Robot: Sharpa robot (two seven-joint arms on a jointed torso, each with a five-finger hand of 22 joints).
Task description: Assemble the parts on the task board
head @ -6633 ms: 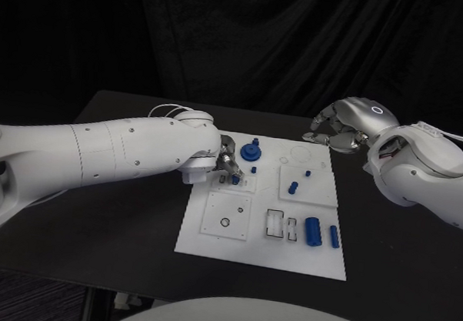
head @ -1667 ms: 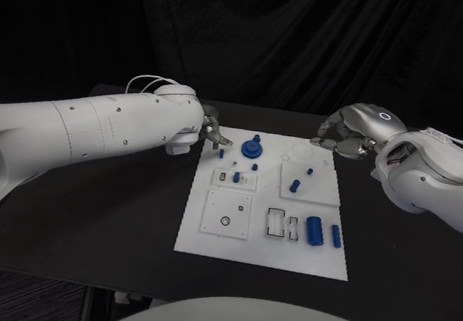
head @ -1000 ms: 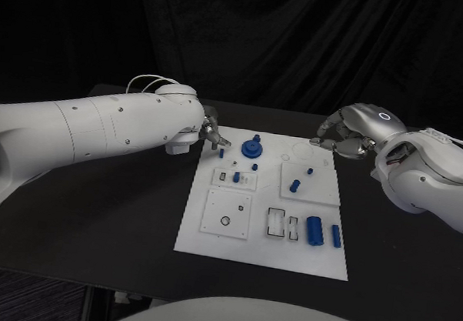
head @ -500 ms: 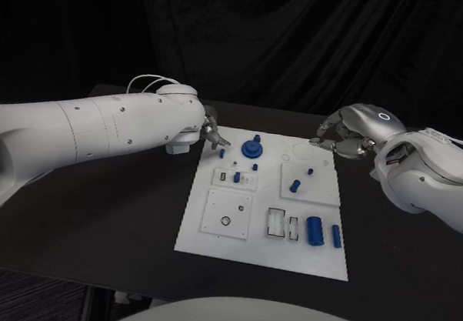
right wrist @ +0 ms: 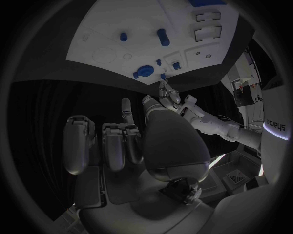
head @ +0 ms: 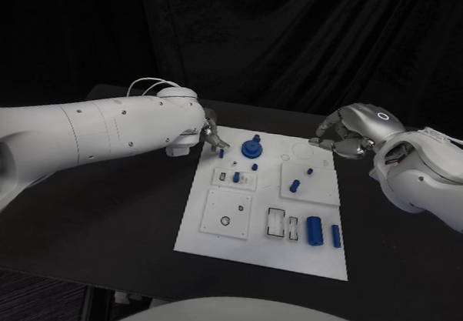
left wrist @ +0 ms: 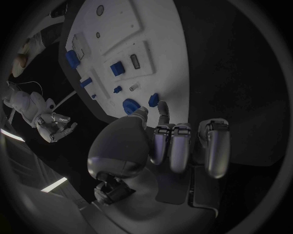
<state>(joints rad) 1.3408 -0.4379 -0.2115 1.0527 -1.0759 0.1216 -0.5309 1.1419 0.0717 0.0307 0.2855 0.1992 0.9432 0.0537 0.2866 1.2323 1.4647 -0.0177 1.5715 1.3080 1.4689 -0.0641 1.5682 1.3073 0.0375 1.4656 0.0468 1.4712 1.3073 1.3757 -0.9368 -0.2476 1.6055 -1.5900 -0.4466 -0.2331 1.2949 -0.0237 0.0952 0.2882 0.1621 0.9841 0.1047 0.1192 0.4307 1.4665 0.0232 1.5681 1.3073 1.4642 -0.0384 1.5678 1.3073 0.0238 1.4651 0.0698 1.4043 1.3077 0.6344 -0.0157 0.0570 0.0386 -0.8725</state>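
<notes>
left silver hand [head: 208, 136] at the far left corner of the white task board plate [head: 264, 245], by a small blue peg [head: 221, 152].
it seems to hold nothing, fingers loose; right silver hand [head: 337, 137] curled, empty; next it must pinch the peg.

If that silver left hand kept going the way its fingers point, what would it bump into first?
Probably the small blue peg at the white task board's far corner, just beyond the left hand's fingertips; depth is unclear.
</notes>
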